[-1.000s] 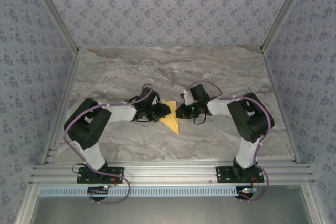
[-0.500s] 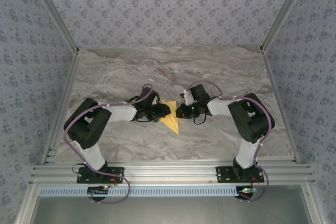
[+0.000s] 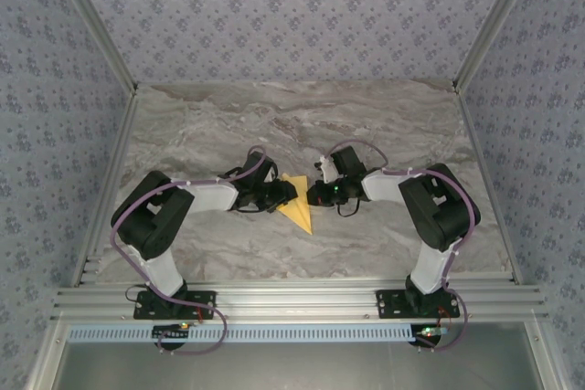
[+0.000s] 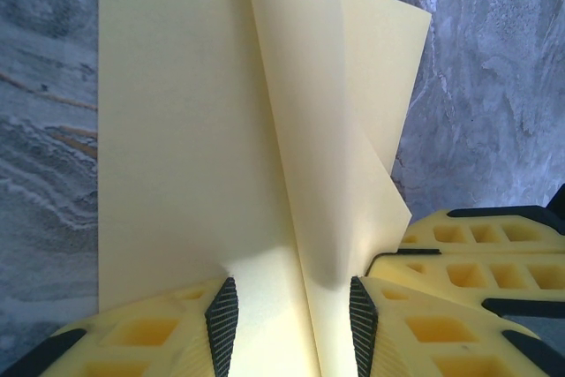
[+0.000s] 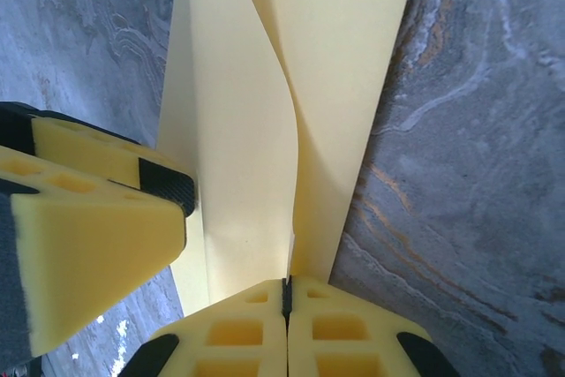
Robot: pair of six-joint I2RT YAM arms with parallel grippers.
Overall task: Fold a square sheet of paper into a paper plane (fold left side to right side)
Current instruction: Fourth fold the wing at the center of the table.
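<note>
- Left wrist: left gripper [image 4: 291, 320] half-open, straddling yellow paper sheet [image 4: 177, 130] at its crease.
- Right gripper [image 5: 287, 293] pinched shut on its flap.
- We judge it light, floppy; grip edges.

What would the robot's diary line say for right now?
phase: folding | left tool: open, straddling yellow paper | right tool: shut, pinching paper's lifted edge | paper: part-folded on marble table

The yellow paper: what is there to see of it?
The yellow paper is thin, plain, mustard-coloured, partly folded into a pointed shape lying on the marbled table between the two arms. One flap curves up from the flat layers. The right gripper has its jaws shut on that flap's edge; the left gripper straddles the crease, jaws apart.
</note>
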